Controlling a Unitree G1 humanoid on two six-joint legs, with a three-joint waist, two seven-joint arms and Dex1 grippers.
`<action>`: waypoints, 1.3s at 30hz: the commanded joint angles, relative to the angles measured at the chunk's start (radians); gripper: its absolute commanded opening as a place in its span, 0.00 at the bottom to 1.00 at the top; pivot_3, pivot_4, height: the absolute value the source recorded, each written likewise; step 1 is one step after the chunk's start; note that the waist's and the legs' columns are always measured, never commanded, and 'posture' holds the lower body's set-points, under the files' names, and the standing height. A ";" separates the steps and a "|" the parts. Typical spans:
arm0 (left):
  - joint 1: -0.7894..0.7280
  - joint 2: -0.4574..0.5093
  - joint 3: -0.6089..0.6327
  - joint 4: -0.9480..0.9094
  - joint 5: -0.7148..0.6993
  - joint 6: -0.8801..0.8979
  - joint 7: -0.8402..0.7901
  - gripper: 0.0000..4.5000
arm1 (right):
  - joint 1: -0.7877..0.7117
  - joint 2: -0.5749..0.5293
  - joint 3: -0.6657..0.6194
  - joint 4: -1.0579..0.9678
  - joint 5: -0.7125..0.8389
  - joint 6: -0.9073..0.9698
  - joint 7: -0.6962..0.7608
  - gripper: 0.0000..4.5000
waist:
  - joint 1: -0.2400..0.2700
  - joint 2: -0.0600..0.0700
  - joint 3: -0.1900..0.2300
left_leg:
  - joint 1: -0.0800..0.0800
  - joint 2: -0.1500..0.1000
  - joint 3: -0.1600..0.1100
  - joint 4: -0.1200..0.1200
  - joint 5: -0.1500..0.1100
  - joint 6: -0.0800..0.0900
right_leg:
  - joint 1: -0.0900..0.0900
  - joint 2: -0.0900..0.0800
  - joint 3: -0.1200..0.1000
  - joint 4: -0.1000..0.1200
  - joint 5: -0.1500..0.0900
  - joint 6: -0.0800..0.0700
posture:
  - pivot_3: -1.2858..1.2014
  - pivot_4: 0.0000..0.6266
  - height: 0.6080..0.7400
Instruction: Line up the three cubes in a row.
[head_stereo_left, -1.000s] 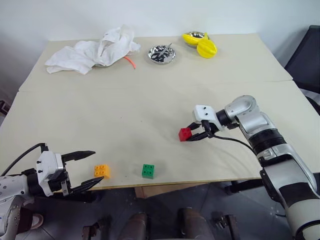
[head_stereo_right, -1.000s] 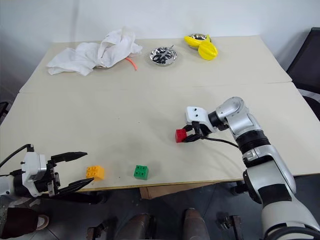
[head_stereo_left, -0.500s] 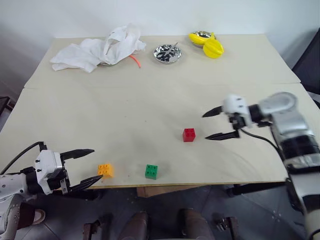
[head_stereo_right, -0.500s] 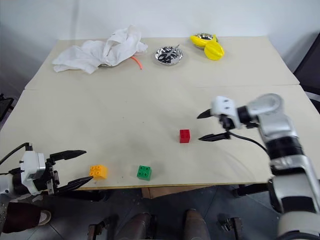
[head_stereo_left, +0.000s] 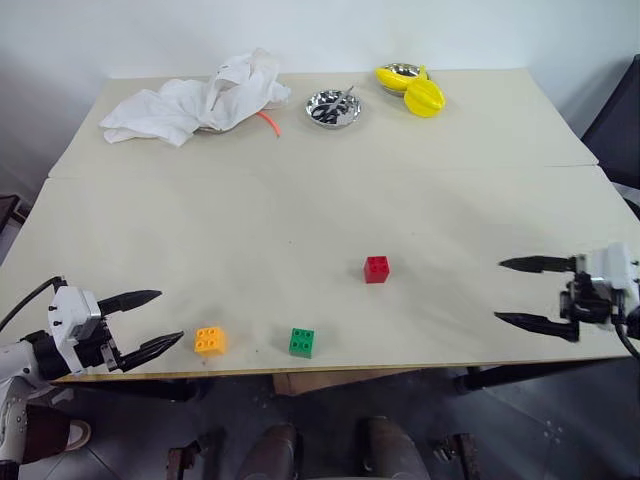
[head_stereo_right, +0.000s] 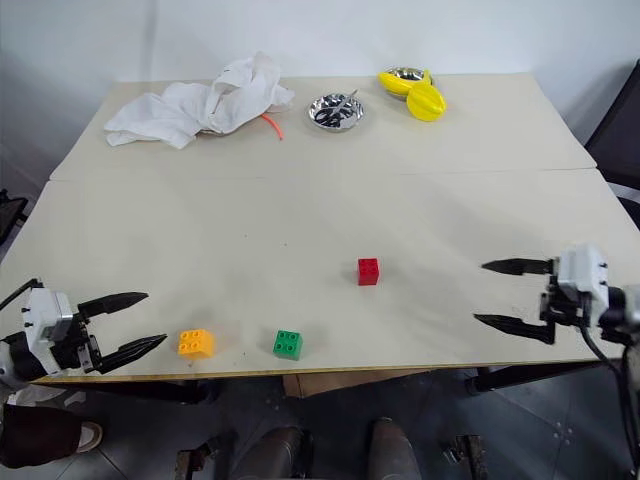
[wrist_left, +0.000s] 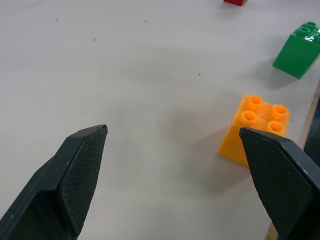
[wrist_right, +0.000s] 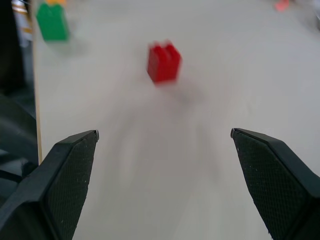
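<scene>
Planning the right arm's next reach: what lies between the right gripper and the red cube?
Only bare tabletop lies between the right gripper and the red cube, in the head views.

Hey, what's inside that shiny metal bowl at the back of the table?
The metal bowl holds what looks like a small metal utensil, its handle resting on the rim. What exactly it is, and whatever lies beneath it, cannot be told.

A beige table (head_stereo_left: 300, 220) carries a red cube (head_stereo_left: 377, 269), green cube (head_stereo_left: 301, 342) and orange cube (head_stereo_left: 209, 340) near its front edge, with a white cloth (head_stereo_left: 190, 100), metal dish (head_stereo_left: 333, 107) and yellow fruits (head_stereo_left: 412, 90) along the far edge.
</scene>
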 joint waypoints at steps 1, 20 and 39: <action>-0.016 0.022 0.014 -0.011 -0.031 0.008 -0.035 1.00 | 0.008 -0.013 -0.042 -0.006 -0.004 -0.013 0.029 0.99 | -0.002 0.000 0.000 | 0.000 0.000 0.000 0.000 0.000 0.000 | 0.000 0.000 0.000 0.000 0.000 0.000 | 0.52 0.24 1.00; -0.218 0.134 -0.401 -0.609 0.026 0.452 0.149 1.00 | 0.009 -0.025 0.004 -0.237 0.040 0.153 0.060 0.99 | 0.021 0.004 0.000 | 0.000 0.000 0.000 0.001 0.000 0.000 | 0.000 0.000 0.001 0.000 0.000 0.000 | 0.52 0.24 1.00; -0.422 -0.024 -0.783 -0.601 0.251 0.595 0.307 0.69 | 0.171 -0.018 -0.102 -0.395 0.045 0.195 0.005 1.00 | 0.029 0.004 0.000 | -0.001 0.000 0.000 0.003 0.001 0.000 | 0.000 0.001 0.002 0.001 0.000 0.000 | 0.52 0.24 1.00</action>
